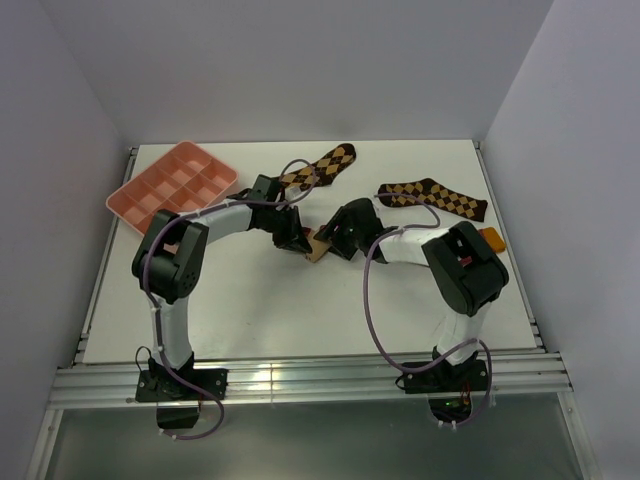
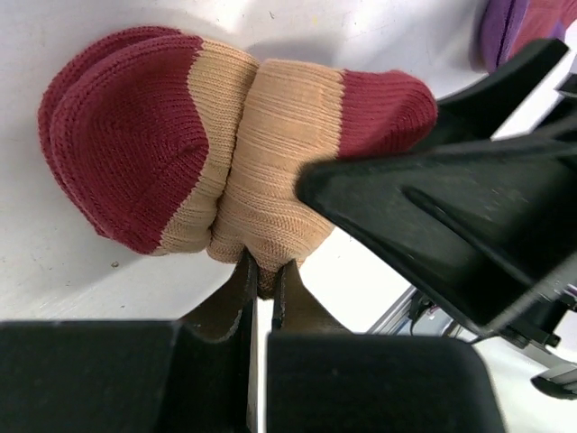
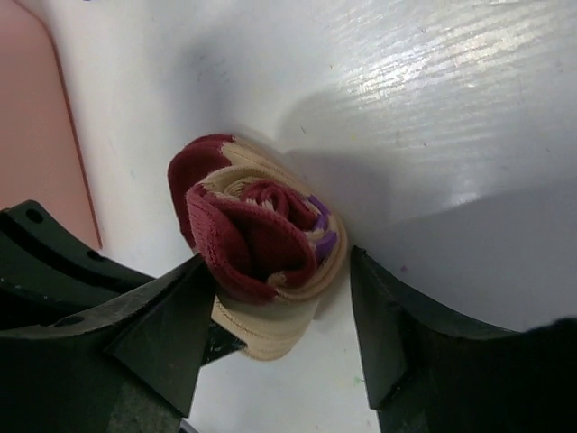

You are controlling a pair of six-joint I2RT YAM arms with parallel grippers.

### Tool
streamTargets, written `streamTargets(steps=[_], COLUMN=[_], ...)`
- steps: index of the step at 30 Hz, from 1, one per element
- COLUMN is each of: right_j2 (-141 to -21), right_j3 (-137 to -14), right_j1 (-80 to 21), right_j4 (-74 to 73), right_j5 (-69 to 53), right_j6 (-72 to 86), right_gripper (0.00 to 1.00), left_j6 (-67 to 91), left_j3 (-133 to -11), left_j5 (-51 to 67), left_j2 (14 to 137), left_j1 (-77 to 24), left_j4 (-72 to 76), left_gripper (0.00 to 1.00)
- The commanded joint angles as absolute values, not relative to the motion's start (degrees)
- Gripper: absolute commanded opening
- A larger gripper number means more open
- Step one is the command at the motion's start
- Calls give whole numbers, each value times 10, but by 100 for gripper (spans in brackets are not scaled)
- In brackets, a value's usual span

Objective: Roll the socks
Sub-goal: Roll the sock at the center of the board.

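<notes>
The socks (image 2: 270, 153) are two short ribbed knits, and they lie apart. The tan sock (image 3: 261, 253) sits at the middle of the white counter (image 1: 300, 320), rolled into one fat, soft bundle. A maroon cap bulges at each end and tan ribbing runs between them. In the left wrist view its long axis runs side to side. The right wrist view looks straight at one end, where maroon and tan layers coil in a spiral with small purple flecks.

Little of the crimson sock (image 2: 523, 23) shows. There is a purple and crimson corner past the bundle, and in the top view an orange end beside the right arm's elbow.

The left fingers (image 2: 302, 311) are closed tight, pinching a fold of tan knit at the bundle's lower edge. The right fingers (image 3: 162, 325) stand spread, one on each side of the roll. The nearer one presses its side; whether the other touches I cannot tell.

Two dark brown socks with tan diamonds lie flat and long at the back, one (image 1: 330, 165) behind the left arm and one (image 1: 435, 197) behind the right. One pink plastic tray (image 1: 170, 185), divided into small square cells, sits at the back left corner.
</notes>
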State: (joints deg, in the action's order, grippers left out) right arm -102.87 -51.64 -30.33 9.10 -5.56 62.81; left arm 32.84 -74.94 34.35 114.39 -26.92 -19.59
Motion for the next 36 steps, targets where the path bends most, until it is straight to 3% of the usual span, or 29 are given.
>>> streamTargets(steps=[1,3,8,9,12,13,19,22,27,36], right_j2=[-1051,-1061,-1073,-1075,-1080,-1083,-1094,-1097,-1100,-1101], right_j3=[-526,-530,-563,-571,-598,-606,-655,-678,-714,-733], right_j1=[-301,-301,-301,-301,-301,-302,-307,-314,-325,-332], right_j4=[123,121,77,45,-17,-33,-150,-199,-273,-309], right_j5=[-36,-40,-44,-46,-51,-55,-55,-51,-36,-60], right_j6=[625,623,597,590,571,566,535,529,525,519], right_gripper=[65,59,24,16,6,1,0,0,0,0], left_j6=[333,335,335,337,339,343,346,334,274,172], left_j3=[-749,-749,-739,-733,-694,-682,-591,-551,-505,-496], left_j5=[351,356,352,345,309,301,170,78,-136,-258], left_j2=[1165,1169,1167,1157,1128,1104,987,921,833,874], left_j1=[-267,-264,-260,-260,-260,-260,-271,-297,-423,-547], left_j4=[-216,-216,-214,-210,-184,-178,-123,-96,-19,112], left_gripper=[1,1,3,5,11,20,59,62,63,65])
